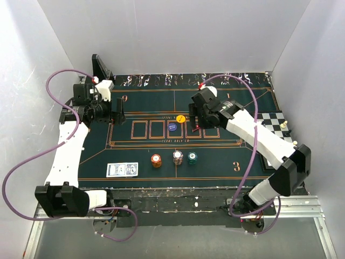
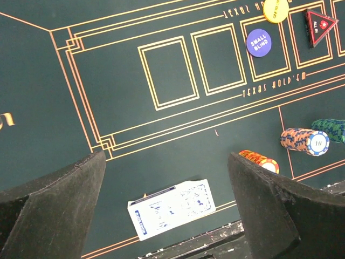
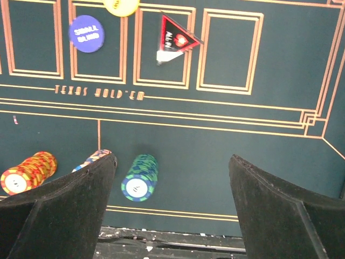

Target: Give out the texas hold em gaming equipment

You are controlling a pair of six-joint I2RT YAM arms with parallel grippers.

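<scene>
A deck of blue-backed cards (image 1: 122, 170) (image 2: 171, 208) lies near the mat's front left. Three chip stacks stand in a row: orange (image 1: 156, 160) (image 2: 260, 160), white-pink (image 1: 178, 157) (image 2: 304, 141) and teal (image 1: 192, 158) (image 3: 140, 177). A blue "small blind" chip (image 1: 172, 127) (image 3: 86, 33), a yellow chip (image 1: 181, 118) (image 3: 122, 5) and a red-black "all in" marker (image 3: 175, 40) lie in the card boxes. My left gripper (image 1: 119, 114) (image 2: 164, 162) hovers open at the left, above the mat and holding nothing. My right gripper (image 1: 197, 123) (image 3: 172, 162) hangs open over the middle boxes, also empty.
The dark green Texas Hold'em mat (image 1: 215, 156) covers the table. A black-and-white chessboard (image 1: 277, 121) with a few pieces sits at the right edge. A black wedge stand (image 1: 101, 67) is at the back left corner. White walls enclose the sides and back.
</scene>
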